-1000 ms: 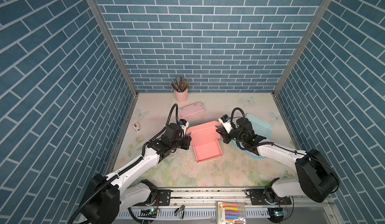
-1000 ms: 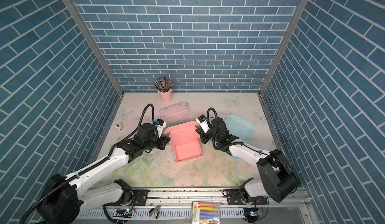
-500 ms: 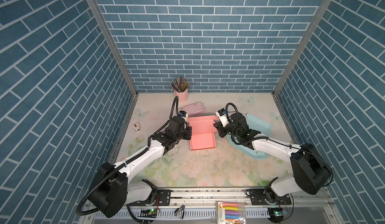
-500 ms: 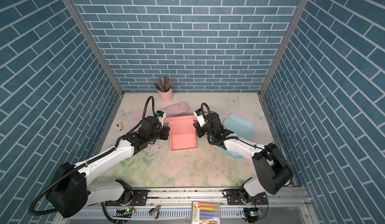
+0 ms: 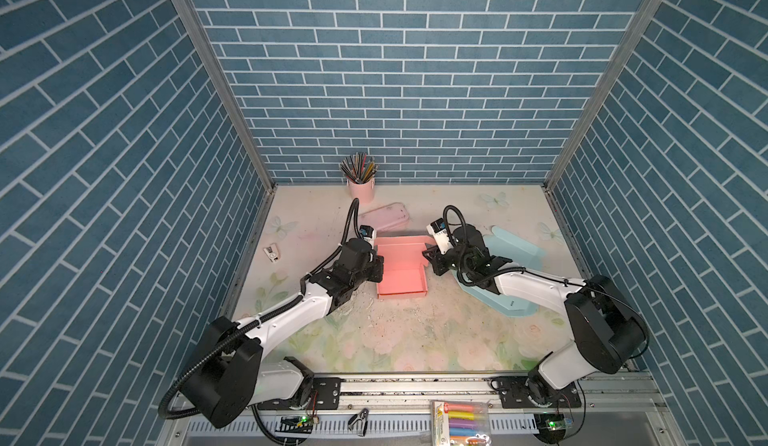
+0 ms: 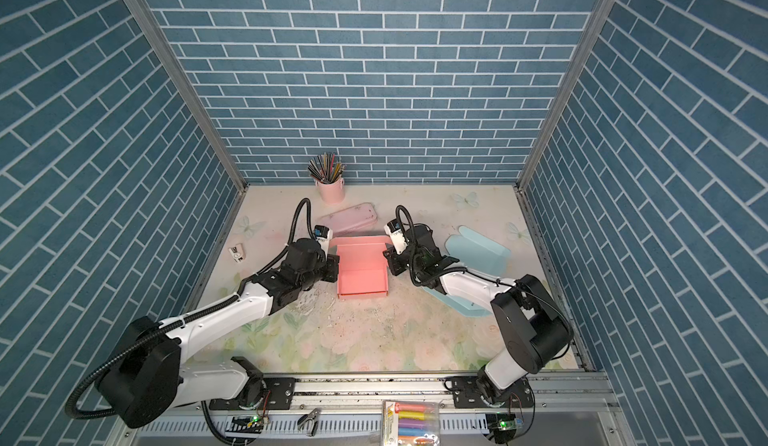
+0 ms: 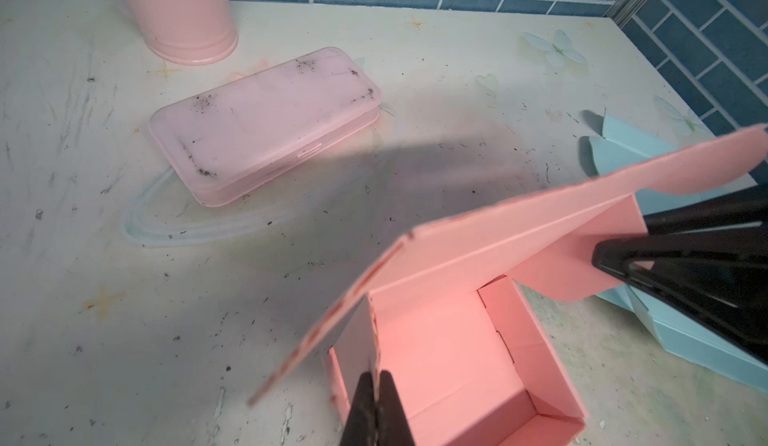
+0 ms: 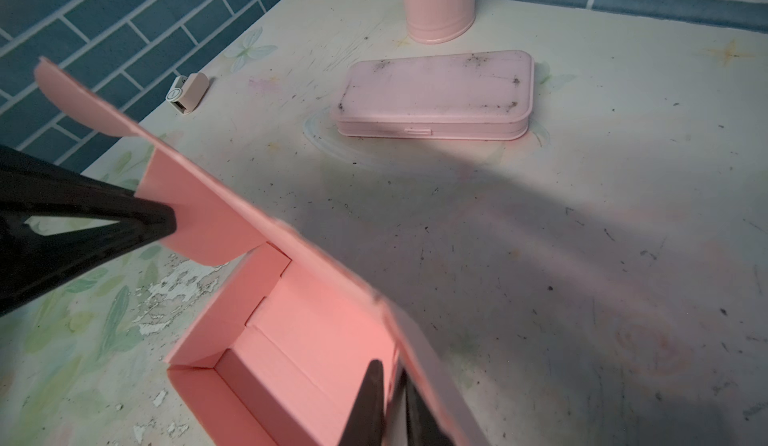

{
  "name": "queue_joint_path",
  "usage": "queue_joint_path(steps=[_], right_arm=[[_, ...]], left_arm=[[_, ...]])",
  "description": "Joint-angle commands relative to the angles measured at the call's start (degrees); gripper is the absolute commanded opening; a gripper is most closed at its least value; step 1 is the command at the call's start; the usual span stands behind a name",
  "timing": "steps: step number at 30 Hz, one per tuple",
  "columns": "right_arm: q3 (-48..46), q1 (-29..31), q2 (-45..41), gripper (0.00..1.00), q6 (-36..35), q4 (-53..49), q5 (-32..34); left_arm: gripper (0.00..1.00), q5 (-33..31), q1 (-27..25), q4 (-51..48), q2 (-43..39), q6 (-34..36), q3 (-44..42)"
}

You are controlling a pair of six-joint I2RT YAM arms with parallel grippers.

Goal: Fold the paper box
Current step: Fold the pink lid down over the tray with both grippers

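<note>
A robotics lab's test cell, dressed as a room. Printed blue-brick panels (image 5: 374, 70) are framed by aluminium corner posts (image 5: 216, 78) around a small floral tabletop (image 5: 395, 340). Two white-and-black robot arms (image 5: 291, 317) sit on a metal rail (image 5: 415, 386) along its front edge, and bare circuit boards (image 5: 297, 422) with green lights lie just below it.

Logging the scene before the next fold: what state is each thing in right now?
Pink paper box: open, lid half raised.
Left gripper: shut on lid's side flap.
Right gripper: around the opposite flap, grip unclear.
Pink plastic pencil case: closed, flat.
Pink pencil cup: upright, holding pencils.
Light blue paper box: open, partly hidden.
</note>
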Motion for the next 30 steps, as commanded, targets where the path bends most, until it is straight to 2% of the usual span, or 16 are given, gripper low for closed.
queue_joint_path(steps=[1, 13, 30], right_arm=[[1.5, 1.0, 0.8, 0.13, 2.3, 0.4, -2.9], [-1.1, 2.9, -0.9, 0.14, 3.0, -0.3, -2.1], [-6.4, 5.4, -4.6, 0.14, 3.5, 0.2, 0.3]], left_arm=[[0.02, 0.1, -1.3, 3.1, -1.8, 0.7, -2.5], [0.02, -1.4, -4.7, 7.7, -3.4, 0.1, -8.0], [0.02, -7.9, -11.3, 15.8, -2.8, 0.6, -14.1]])
